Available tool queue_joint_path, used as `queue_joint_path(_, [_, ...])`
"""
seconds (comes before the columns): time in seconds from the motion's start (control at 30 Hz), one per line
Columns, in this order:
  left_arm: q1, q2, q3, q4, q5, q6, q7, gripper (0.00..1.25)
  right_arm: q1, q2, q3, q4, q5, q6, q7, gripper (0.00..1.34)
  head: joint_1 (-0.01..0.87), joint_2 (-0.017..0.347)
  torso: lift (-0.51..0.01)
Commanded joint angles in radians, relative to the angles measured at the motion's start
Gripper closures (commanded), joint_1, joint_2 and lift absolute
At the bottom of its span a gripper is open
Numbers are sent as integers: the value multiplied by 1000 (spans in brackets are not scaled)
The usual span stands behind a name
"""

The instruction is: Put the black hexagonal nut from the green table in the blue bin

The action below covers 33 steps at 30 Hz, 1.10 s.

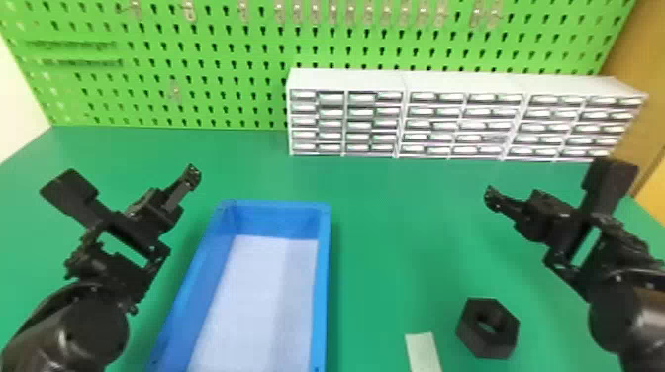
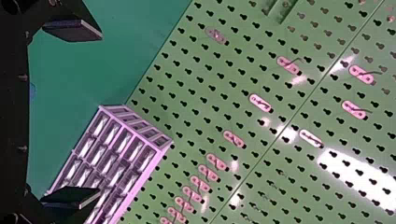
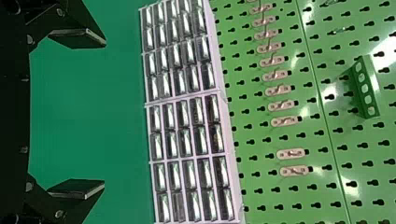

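Observation:
The black hexagonal nut (image 1: 487, 328) lies on the green table (image 1: 391, 277) near its front, right of the blue bin (image 1: 322, 277). My left gripper (image 1: 131, 180) is raised at the left of the bin in the head view, and its fingers stand wide apart in the left wrist view, where the gripper (image 2: 72, 114) holds nothing. Over the table's right side, beyond the nut, my right gripper (image 1: 549, 180) is open too; in the right wrist view the gripper (image 3: 77, 112) has a broad gap between its fingers.
A pale strip (image 1: 423, 352) lies on the table just left of the nut. White drawer cabinets (image 1: 465, 81) line the back, against a green pegboard (image 1: 208, 64) with small hooks. The bin has a whitish bottom.

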Motion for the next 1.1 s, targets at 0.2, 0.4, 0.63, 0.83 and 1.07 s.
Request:
queue_joint_path(0.2, [0, 0, -3, 0, -3, 1, 0, 111, 1, -6, 2, -3, 2, 0, 0, 228, 666, 32, -100])
queue_joint_path(0.4, [2, 0, -3, 0, -3, 1, 0, 111, 3, -8, 2, -3, 0, 0, 0, 228, 666, 32, -100])
queue_joint_path(0.63, [2, 0, -3, 0, -3, 1, 0, 111, 1, -8, 2, -3, 0, 0, 0, 228, 666, 32, -100])
queue_joint_path(0.83, [2, 0, -3, 0, -3, 1, 0, 111, 1, -6, 0, -3, 0, 0, 0, 226, 666, 32, -100])
queue_joint_path(1.07, [2, 0, -3, 0, -4, 1, 0, 111, 1, -9, 2, -20, 9, 41, 0, 229, 666, 32, -100])
